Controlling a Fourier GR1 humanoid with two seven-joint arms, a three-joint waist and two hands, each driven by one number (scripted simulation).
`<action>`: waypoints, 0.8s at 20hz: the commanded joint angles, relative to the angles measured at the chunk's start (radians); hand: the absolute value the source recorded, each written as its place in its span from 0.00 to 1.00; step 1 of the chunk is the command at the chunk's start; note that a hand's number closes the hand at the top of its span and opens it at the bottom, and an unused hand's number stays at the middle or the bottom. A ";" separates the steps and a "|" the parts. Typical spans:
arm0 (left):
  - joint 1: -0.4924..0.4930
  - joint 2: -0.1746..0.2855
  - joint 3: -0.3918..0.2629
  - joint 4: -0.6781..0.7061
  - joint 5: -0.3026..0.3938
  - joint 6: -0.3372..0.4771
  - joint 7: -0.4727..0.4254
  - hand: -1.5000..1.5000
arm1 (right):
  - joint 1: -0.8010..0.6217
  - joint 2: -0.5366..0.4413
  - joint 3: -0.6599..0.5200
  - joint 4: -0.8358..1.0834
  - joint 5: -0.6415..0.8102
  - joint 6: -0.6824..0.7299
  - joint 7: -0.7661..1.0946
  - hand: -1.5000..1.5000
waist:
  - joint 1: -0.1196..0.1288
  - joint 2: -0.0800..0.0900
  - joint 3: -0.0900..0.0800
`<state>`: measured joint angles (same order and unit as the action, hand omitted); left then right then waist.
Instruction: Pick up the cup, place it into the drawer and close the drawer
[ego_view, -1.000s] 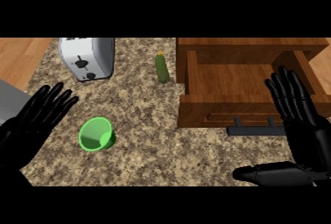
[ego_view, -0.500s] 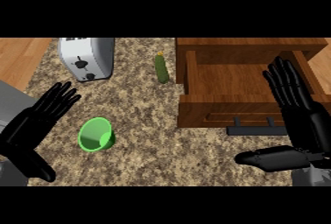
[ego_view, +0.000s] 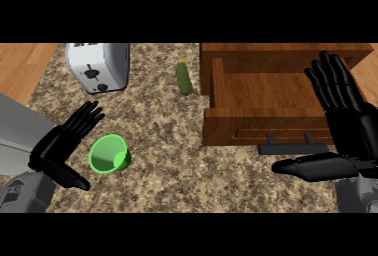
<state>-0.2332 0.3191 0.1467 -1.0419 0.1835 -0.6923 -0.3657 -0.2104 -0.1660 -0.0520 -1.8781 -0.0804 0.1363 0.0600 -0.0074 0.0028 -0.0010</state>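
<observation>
- Black fingers (ego_view: 83, 120) of the left hand (ego_view: 63, 145) are stretching out straight and a little spread, pointing up and to the right; they are holding nothing.
- The left thumb is pointing down toward the worktop's (ego_view: 170, 170) near edge, and the grey forearm (ego_view: 26, 192) is entering at the view's lower left corner.
- Just to the right of that open hand, the green cup (ego_view: 109, 154) is lying tipped on its side on the speckled stone worktop, near the left edge, with its wide mouth turned toward the hand. Whether the hand is touching the rim cannot be told.
- The right hand's (ego_view: 347, 130) fingers (ego_view: 336, 80) are also standing straight and apart, pointing to the far edge. They are hovering over the right side of the wooden drawer (ego_view: 258, 100) and gripping nothing.
- The right thumb (ego_view: 310, 167) is reaching out to the left, just in front of the drawer's black handle (ego_view: 293, 148).
- The drawer is standing pulled open over the worktop's right half, well apart from the cup.
- A small green cucumber (ego_view: 184, 79) is lying just beside the drawer's left wall, near the far edge.
- A silver toaster (ego_view: 97, 66) is sitting at the far left corner, well behind the cup.
</observation>
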 joint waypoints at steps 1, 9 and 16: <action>-0.065 -0.010 -0.012 0.192 -0.131 0.034 -0.148 0.00 | -0.038 0.012 0.013 -0.064 0.006 -0.034 0.097 0.00 | -0.002 -0.001 0.000; -0.166 0.002 -0.040 0.568 -0.275 0.112 -0.450 0.00 | -0.054 -0.016 -0.027 0.008 -0.036 0.026 0.044 0.00 | -0.015 0.005 -0.002; -0.233 0.038 -0.047 0.702 -0.297 0.106 -0.546 0.00 | -0.039 -0.011 -0.030 -0.002 -0.022 0.016 0.049 0.00 | -0.020 0.007 -0.002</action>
<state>-0.4255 0.3598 0.1050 -0.4312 -0.0876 -0.5138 -0.7659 -0.2691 -0.1883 -0.0894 -1.8775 -0.1130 0.1564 0.1187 -0.0222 0.0083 -0.0030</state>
